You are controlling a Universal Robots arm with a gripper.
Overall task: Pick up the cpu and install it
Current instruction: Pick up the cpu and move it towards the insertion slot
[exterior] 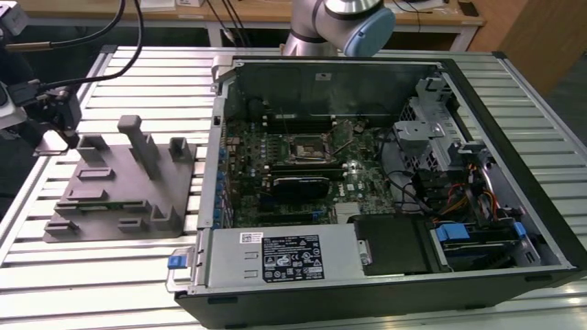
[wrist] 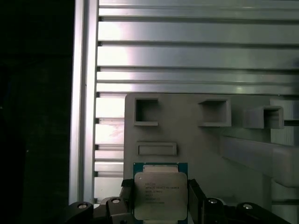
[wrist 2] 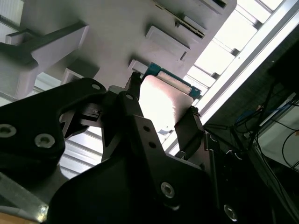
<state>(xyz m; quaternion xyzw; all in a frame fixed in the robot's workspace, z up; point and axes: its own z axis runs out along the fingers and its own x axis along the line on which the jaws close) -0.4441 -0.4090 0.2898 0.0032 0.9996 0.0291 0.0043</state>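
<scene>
The cpu (wrist: 160, 193), a thin square chip with a pale silver top and a green rim, sits between my gripper's (wrist: 160, 201) two black fingers (wrist: 128, 198), which are shut on its opposite edges. In the second wrist view the cpu (wrist 2: 164, 99) shows edge-on, held in the gripper (wrist 2: 161, 109) just off the grey fixture (wrist 2: 117, 32). In the exterior view the gripper (exterior: 55, 139) hangs at the exterior view's left, over the far left corner of the grey fixture (exterior: 124, 182). The motherboard's empty socket (exterior: 307, 148) lies inside the open computer case (exterior: 367, 172).
The case stands at the exterior view's right, with a power supply (exterior: 284, 258) at the front and drive bays (exterior: 477, 234) beside it. The fixture has raised blocks (exterior: 137, 134) and slots. Everything rests on a slatted aluminium table (exterior: 137, 75). Cables (exterior: 82, 41) trail from the wrist.
</scene>
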